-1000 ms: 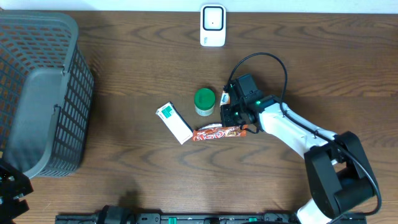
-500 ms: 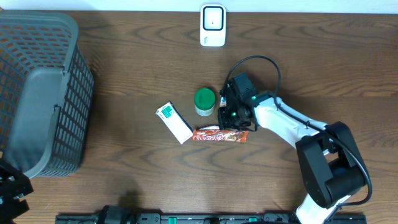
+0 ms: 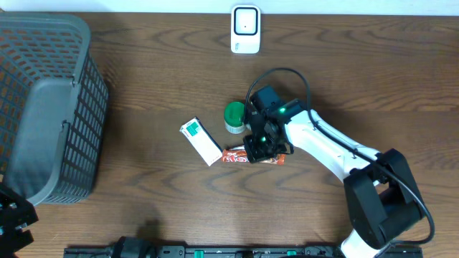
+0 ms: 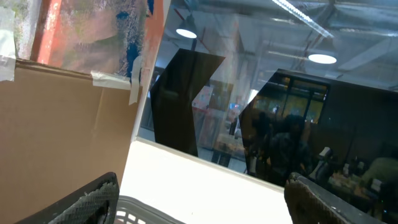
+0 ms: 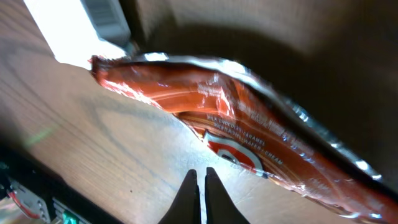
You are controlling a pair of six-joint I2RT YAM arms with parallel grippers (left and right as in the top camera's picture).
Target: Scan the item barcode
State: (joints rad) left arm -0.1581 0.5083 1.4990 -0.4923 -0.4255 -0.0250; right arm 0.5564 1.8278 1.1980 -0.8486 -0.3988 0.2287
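Near the middle of the bench, the job had barely begun, as we judged it. The bar lay flat on the wood, not lifted. The scanner stood well apart from it at the far edge, with nothing held in front of it. We took the bar to be the item meant, since it was the only thing an arm was working over. No barcode faced the scanner, so we reckoned that the pick-up, the carry to the scanner and the scan itself were all left to do.

The jar stood just behind the bar, and the box lay at the bar's left end. Neither was held. The basket sat at the far left.

The right arm reached in from the near right corner, stretched low across the bench, its wrist bent down over the bar. The right fingers were clenched together on nothing. Their tips pointed at the bar's near edge and sat just beside it; we could not tell whether they touched the wrapper.

The left arm was tucked at the near left corner beside the basket, well away from the work. Its camera tilted up toward the room. The left fingers were spread wide and empty.
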